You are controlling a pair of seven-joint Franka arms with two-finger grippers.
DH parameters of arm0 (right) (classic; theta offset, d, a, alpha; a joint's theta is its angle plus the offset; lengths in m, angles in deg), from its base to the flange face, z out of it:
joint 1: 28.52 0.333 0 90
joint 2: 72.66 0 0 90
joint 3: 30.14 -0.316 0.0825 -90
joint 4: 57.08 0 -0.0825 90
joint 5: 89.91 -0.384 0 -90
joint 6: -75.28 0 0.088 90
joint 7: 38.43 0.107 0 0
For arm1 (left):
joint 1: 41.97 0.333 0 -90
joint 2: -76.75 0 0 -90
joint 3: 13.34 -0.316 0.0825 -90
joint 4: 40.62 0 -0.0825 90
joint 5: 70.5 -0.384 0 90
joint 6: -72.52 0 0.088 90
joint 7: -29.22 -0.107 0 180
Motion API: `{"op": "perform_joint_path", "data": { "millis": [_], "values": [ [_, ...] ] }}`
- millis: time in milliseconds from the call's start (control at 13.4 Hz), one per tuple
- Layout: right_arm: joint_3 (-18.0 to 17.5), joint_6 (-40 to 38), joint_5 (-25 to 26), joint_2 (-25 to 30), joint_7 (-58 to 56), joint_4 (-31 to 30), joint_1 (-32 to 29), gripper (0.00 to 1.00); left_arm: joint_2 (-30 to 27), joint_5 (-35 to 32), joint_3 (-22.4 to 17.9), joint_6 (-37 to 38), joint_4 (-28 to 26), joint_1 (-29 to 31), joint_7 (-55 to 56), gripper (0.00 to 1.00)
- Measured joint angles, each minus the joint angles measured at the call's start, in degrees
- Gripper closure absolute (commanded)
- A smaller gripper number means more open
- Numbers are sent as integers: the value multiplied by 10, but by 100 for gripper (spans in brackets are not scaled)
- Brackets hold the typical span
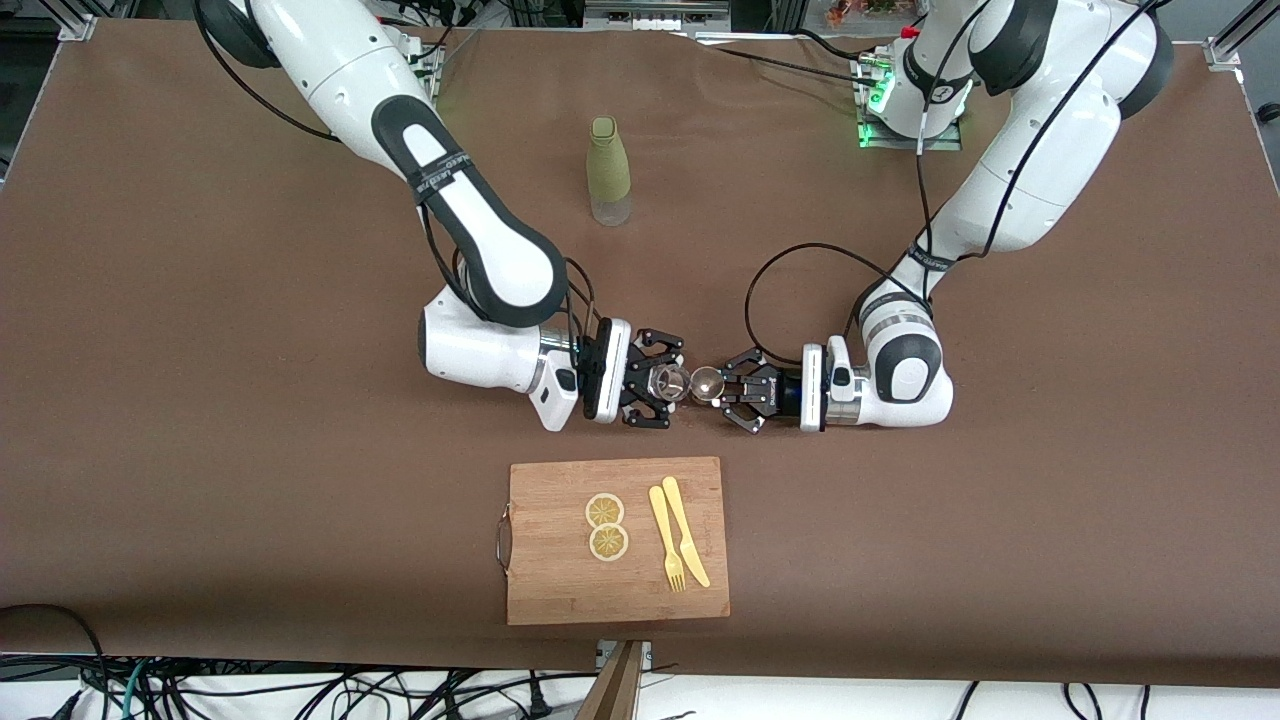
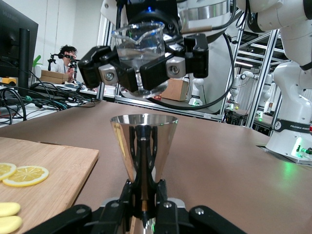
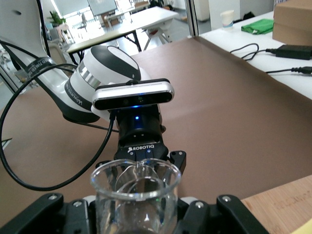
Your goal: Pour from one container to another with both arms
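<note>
- Right gripper (image 1: 668,382), black two-finger type on the white arm based at the front view's 11 o'clock corner, is clamped on a small clear glass beaker with a pour spout (image 1: 667,381). It is held up over bare brown table (image 1: 200,350) at mid-table.
- Left gripper (image 1: 722,389), on the white arm coming from the 1 o'clock corner, is pinched tight around the waist of a shiny steel cone-shaped jigger (image 1: 706,383), its mouth upward.
- The two grippers face each other tip to tip; beaker and jigger sit just beside one another, and I cannot tell if they touch.
- Left wrist view: jigger (image 2: 143,141) upright between the fingers (image 2: 163,202); glass beaker (image 2: 139,48) in the other gripper (image 2: 141,73) shows higher up, spout toward the lens.
- Right wrist view: beaker rim (image 3: 135,178) close up, left gripper (image 3: 141,158) with its wrist camera facing it.
- Tall bottle in an olive-green sleeve with a clear base (image 1: 609,172) stands at 12 o'clock from the grippers, well apart, toward the bases.
- Rectangular wooden cutting board with a metal handle (image 1: 560,590) lies at 6 o'clock from the grippers, nearer the front camera.
- On the board: two round lemon slices (image 1: 606,526) touching each other; at their 3 o'clock a pale yellow plastic fork (image 1: 665,538) and a matching knife (image 1: 685,531), side by side.
</note>
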Motion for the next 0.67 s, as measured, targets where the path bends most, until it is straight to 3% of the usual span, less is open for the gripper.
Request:
{"op": "perform_joint_path", "data": {
  "millis": [299,672],
  "values": [
    [0,0,82,17,61,1,1,100,0,2,0,-7,-1,-3,-3,100],
    [0,0,131,17,88,1,10,100,0,2,0,-16,-5,-9,-6,100]
  ]
}}
